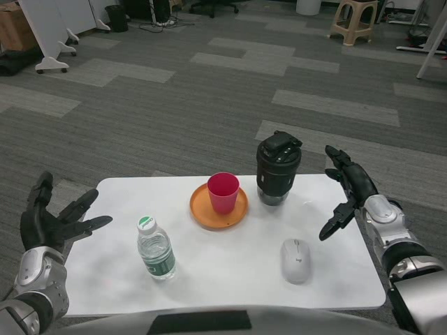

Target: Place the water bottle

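Left hand (52, 216) is seen at the lower left of the frame, raised just off the left edge of the white surface (230, 279). Its fingers (84, 202) are spread wide apart; nothing is held and nothing is touched.

Right hand (349, 192) is seen at the right of the frame, over the right edge of the surface. Its fingers (339, 162) are likewise spread, with one pointed down toward the surface; nothing is gripped. The black mug is near it but apart.

Water bottle (155, 248) is found upright in the lower left part of the surface, near the left hand but well clear of its fingers. A white cap and a green label are noted; the writing on the label is too small to be read.

Orange plate (218, 206) is placed at the upper centre of the surface, with a red cup (223, 192) stood upright on it. Black mug (277, 169), lidded, is stood just right of the plate. No writing can be made out on it.

White mouse (295, 260) is laid at the lower right of the surface, below the mug. A small mark is seen on it, unreadable.
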